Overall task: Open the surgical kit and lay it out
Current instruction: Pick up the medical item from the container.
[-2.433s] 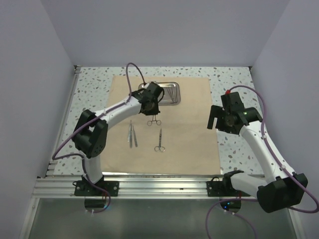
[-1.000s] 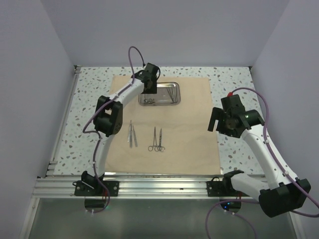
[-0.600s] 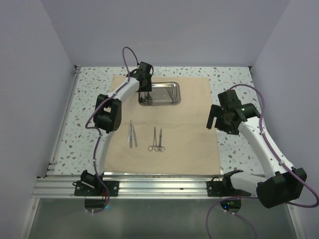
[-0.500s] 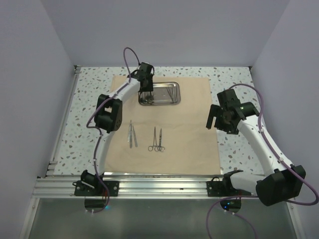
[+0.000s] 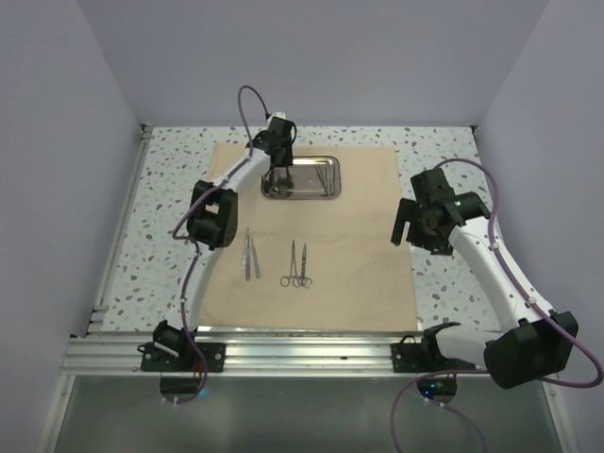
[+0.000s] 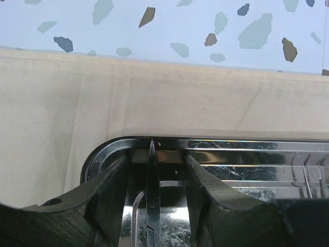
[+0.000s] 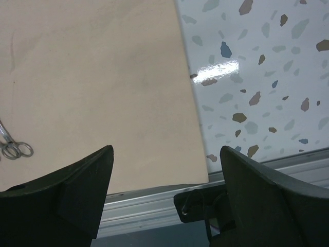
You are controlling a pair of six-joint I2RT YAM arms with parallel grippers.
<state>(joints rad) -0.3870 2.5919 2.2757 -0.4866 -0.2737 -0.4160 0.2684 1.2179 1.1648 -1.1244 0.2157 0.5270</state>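
Inside tray (image 6: 221,146), scissors (image 6: 152,205) between left hand's (image 6: 156,163) parted fingers (image 6: 109,191) (hidden overhead).

Open cloth wrap (image 5: 363,236) right of scissors (image 5: 302,265); left hand (image 5: 276,180) over left end of tray (image 5: 337,179).

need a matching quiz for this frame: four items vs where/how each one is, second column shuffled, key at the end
1. left gripper
2. right gripper
3. tweezers
4. steel tray

A. at the far end of the cloth
B. open and empty, over the cloth's right edge
C. flat on the cloth, left of the ring-handled pair
D. open, straddling a pointed instrument at the tray's left end

Pairs: 1-D, 2-B, 3-C, 4-A
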